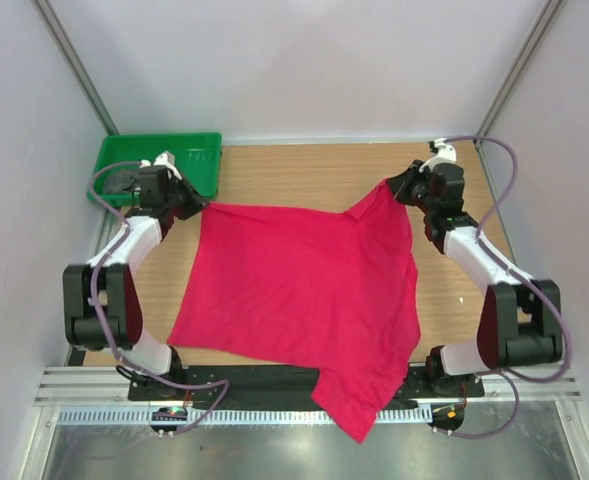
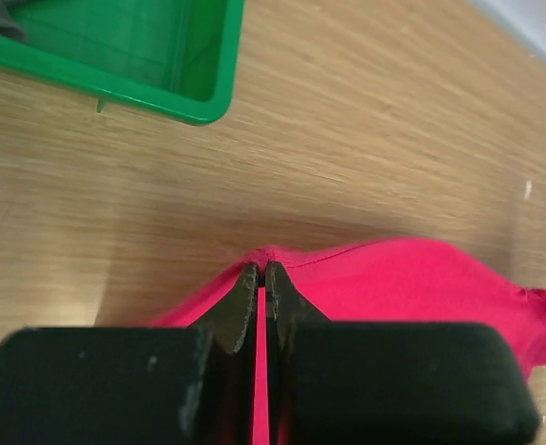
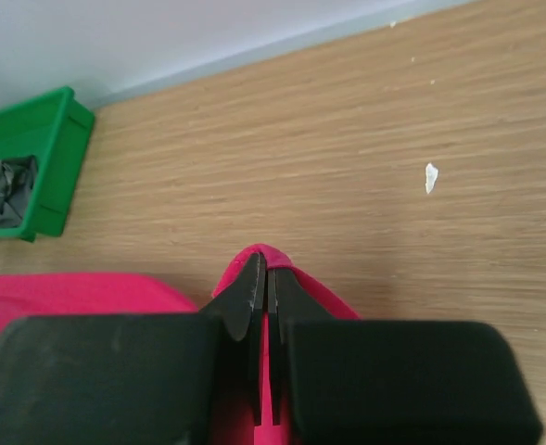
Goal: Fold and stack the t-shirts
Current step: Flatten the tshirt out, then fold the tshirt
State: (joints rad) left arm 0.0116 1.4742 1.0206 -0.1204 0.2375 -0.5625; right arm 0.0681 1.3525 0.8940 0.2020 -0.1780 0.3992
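Red t-shirt (image 1: 294, 290) clamped at two corners by left gripper (image 2: 261, 271) and right gripper (image 3: 261, 264).

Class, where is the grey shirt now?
In the right wrist view, the grey shirt lies inside the green tray at far left, apart from the red shirt.

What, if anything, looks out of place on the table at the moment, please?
A corner of the red t-shirt hangs over the near edge of the table. The dark grey t-shirt lies crumpled in the green tray. A small white scrap lies on the bare wood.
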